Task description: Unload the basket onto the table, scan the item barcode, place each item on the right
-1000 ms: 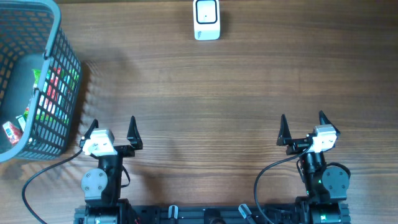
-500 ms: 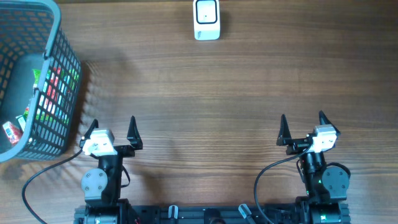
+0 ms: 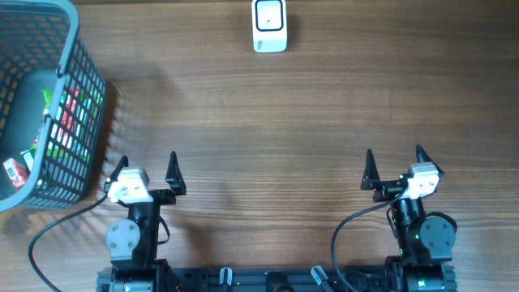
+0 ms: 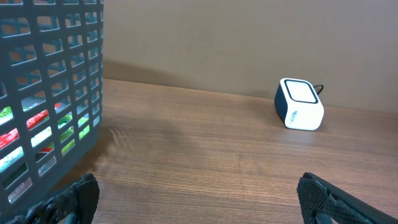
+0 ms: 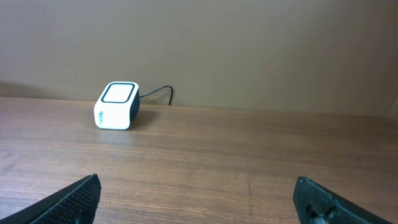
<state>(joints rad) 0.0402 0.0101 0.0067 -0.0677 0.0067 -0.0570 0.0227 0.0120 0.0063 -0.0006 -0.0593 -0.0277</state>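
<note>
Overhead, both arms wait at the near edge of the desk point(image 3: 259, 122). The left gripper point(image 3: 147, 165) and the right gripper point(image 3: 394, 158) each stand with jaws spread wide and nothing between them. The goods to be scanned, bright packets point(image 3: 11, 172), lie inside the grey mesh basket point(image 3: 81, 89) at the desk's left edge, just beyond the left gripper. Which packet shows a readable barcode cannot be told from here. The white barcode scanner point(image 3: 269, 26) sits at the middle of the far edge, well apart from both arms. Its window seems to be on the top face, and its cable point(image 5: 158, 92) trails off behind.

The step in hand appears to be fetching an item. The left arm is nearer and better placed for it: rise over the rim, come down through the open top rather than against the mesh wall, and take one packet by its edge so the barcode stays uncovered. The packet should then travel flat, code down, over the scanner's window. Against the frame a second earlier, nothing has moved: arms, basket and scanner are all where they were.
</note>
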